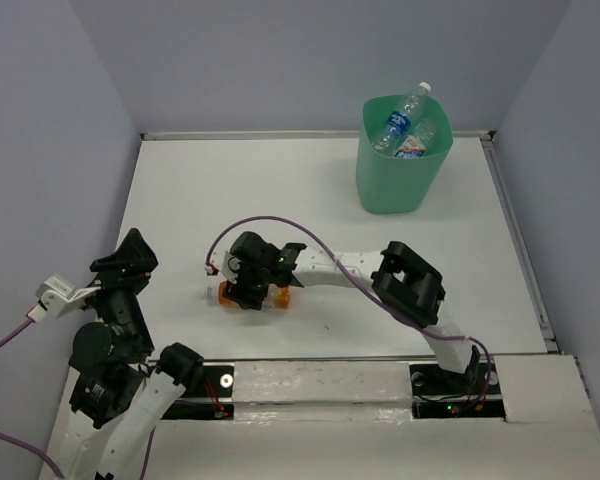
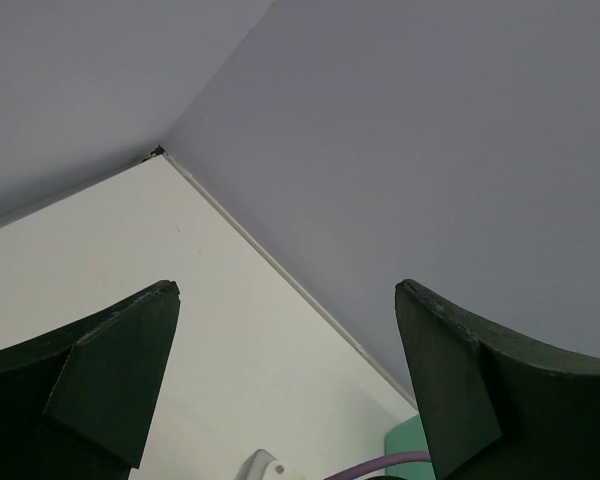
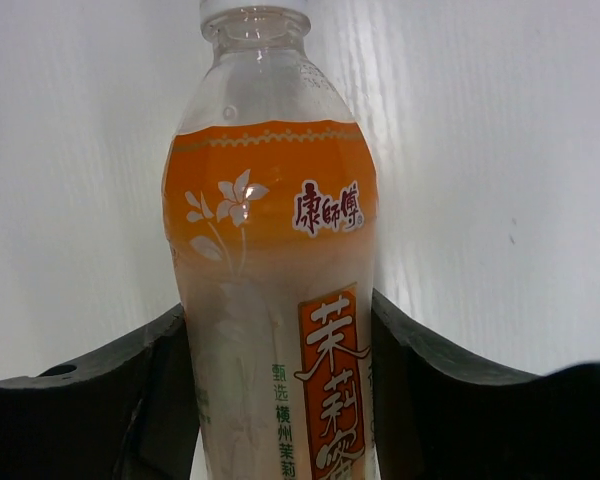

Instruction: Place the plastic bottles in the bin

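Note:
A clear plastic bottle with an orange label [image 3: 275, 300] lies on the white table, under my right gripper [image 1: 248, 290]; it shows in the top view [image 1: 276, 297] as orange either side of the fingers. Both right fingers [image 3: 430, 390] press its sides, shut on it. The mint-green bin [image 1: 400, 165] stands at the back right with bottles inside, one with a blue label [image 1: 395, 125] sticking up. My left gripper [image 1: 130, 262] is open and empty at the near left, raised; its corner of the bin [image 2: 410, 440] just shows.
The right arm [image 1: 410, 285] stretches across the near middle with a purple cable [image 1: 270, 225] looping over it. Grey walls enclose the table on three sides. A raised ledge [image 1: 320, 380] runs along the near edge.

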You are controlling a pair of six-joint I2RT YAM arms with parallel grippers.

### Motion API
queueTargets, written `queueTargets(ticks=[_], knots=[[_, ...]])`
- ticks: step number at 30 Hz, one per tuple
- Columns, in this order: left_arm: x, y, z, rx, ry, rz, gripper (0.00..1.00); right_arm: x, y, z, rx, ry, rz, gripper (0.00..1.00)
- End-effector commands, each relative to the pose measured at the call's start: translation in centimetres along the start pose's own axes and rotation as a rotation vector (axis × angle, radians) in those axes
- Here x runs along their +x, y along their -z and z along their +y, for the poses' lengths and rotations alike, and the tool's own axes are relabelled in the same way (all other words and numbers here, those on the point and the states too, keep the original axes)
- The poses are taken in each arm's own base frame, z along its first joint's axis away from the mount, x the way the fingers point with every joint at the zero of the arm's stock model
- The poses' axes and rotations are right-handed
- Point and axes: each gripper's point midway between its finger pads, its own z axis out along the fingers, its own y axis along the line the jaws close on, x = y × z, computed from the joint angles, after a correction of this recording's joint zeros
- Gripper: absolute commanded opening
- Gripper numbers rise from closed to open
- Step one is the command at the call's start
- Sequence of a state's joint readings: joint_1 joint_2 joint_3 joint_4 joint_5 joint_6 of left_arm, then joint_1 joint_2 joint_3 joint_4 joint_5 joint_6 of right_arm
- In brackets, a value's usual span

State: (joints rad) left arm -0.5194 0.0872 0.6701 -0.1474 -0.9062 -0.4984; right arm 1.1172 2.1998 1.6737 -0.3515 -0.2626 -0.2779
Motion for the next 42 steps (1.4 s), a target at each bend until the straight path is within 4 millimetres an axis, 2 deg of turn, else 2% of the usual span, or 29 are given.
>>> queueTargets(ticks=[1, 2, 3, 4, 5, 6, 7, 8, 9, 10, 11, 13, 14, 16, 17, 18, 19, 22, 23, 24, 25, 26, 27, 28, 29, 31, 37, 39, 42], knots=[[-1.4, 0.0, -0.7, 0.021, 0.047, -0.038, 0.99, -7.9, 9.2, -4.9, 0.242, -0.049, -0.297, 0.51], [-1.2, 0.0, -1.1, 0.039, 0.042, -0.027, 0.99, -7.5, 11.0, -7.3, 0.304, -0.084, -0.333, 0.5], [-1.1, 0.0, -1.4, 0.054, 0.041, -0.022, 0.99, -9.1, 14.9, -8.6, 0.371, -0.111, -0.408, 0.5], [-0.8, 0.1, -2.0, 0.088, 0.029, -0.004, 0.99, -8.6, 17.2, -11.3, 0.44, -0.149, -0.446, 0.5], [-0.5, 0.1, -2.3, 0.105, 0.023, 0.004, 0.99, -9.0, 19.6, -12.6, 0.491, -0.173, -0.489, 0.5], [0.0, 0.1, -3.3, 0.15, 0.021, 0.022, 0.99, -10.4, 23.8, -13.7, 0.56, -0.198, -0.579, 0.49], [0.3, 0.1, -3.7, 0.173, 0.01, 0.035, 0.99, -9.8, 26.9, -16.3, 0.653, -0.236, -0.623, 0.49], [1.0, 0.1, -4.3, 0.2, -0.008, 0.055, 0.99, -9.9, 29.4, -17.4, 0.711, -0.255, -0.667, 0.49], [2.3, 0.1, -5.9, 0.271, -0.045, 0.105, 0.99, -9.8, 34.4, -19.5, 0.827, -0.297, -0.742, 0.49], [2.3, 0.1, -5.8, 0.272, -0.057, 0.104, 0.99, -10.0, 35.5, -19.3, 0.849, -0.306, -0.762, 0.49], [4.5, 0.1, -7.3, 0.346, -0.12, 0.181, 0.99, -9.1, 39.4, -21.5, 0.959, -0.343, -0.802, 0.48], [6.9, 0.3, -9.0, 0.423, -0.176, 0.272, 0.99, -8.4, 43.8, -23.2, 1.075, -0.377, -0.856, 0.47], [9.6, 0.5, -10.3, 0.487, -0.227, 0.375, 0.99, -7.3, 48.2, -25.0, 1.198, -0.408, -0.901, 0.47], [12.2, 0.8, -10.9, 0.535, -0.29, 0.478, 0.99, -5.8, 51.7, -26.8, 1.294, -0.443, -0.939, 0.47], [14.3, 0.8, -11.0, 0.554, -0.33, 0.564, 0.99, -5.1, 52.5, -27.9, 1.316, -0.459, -0.949, 0.47], [14.9, 0.7, -10.9, 0.556, -0.341, 0.59, 0.99, -3.7, 54.6, -29.2, 1.368, -0.482, -0.968, 0.47], [16.0, 0.6, -10.6, 0.556, -0.352, 0.628, 0.99, -3.2, 55.8, -30.0, 1.401, -0.48, -0.999, 0.47], [16.6, 0.8, -10.7, 0.581, -0.346, 0.651, 0.99, -0.6, 55.9, -33.0, 1.432, -0.529, -1.006, 0.47], [16.4, 0.8, -10.7, 0.585, -0.341, 0.647, 0.99, 0.4, 56.7, -33.9, 1.457, -0.542, -1.009, 0.47], [16.1, 0.7, -10.7, 0.586, -0.336, 0.631, 0.99, 1.6, 56.3, -34.9, 1.481, -0.58, -0.997, 0.47], [16.1, 0.6, -10.7, 0.584, -0.337, 0.626, 0.99, 2.0, 56.1, -35.1, 1.494, -0.593, -1.0, 0.47], [16.0, 0.6, -10.7, 0.584, -0.336, 0.62, 0.99, 3.6, 56.5, -35.6, 1.534, -0.608, -1.01, 0.47], [16.0, 0.5, -10.6, 0.581, -0.336, 0.619, 0.99, 4.0, 56.0, -35.7, 1.529, -0.625, -1.027, 0.47], [16.0, 0.5, -10.6, 0.583, -0.334, 0.619, 0.99, 4.4, 56.7, -35.8, 1.546, -0.623, -1.065, 0.47], [16.0, 0.5, -10.6, 0.582, -0.335, 0.62, 0.99, 6.0, 55.9, -36.1, 1.552, -0.649, -1.047, 0.47], [16.3, 0.5, -10.6, 0.584, -0.338, 0.628, 0.99, 7.3, 54.9, -36.8, 1.541, -0.699, -1.06, 0.47], [16.1, 0.4, -10.5, 0.579, -0.336, 0.622, 0.99, 9.7, 51.5, -37.3, 1.484, -0.833, -1.087, 0.51], [16.1, 0.3, -10.4, 0.574, -0.336, 0.621, 0.99, 10.0, 51.1, -37.0, 1.468, -0.864, -1.096, 0.56], [16.1, 0.2, -10.5, 0.575, -0.335, 0.619, 0.99, 10.8, 50.4, -36.6, 1.459, -0.921, -1.092, 0.76]])
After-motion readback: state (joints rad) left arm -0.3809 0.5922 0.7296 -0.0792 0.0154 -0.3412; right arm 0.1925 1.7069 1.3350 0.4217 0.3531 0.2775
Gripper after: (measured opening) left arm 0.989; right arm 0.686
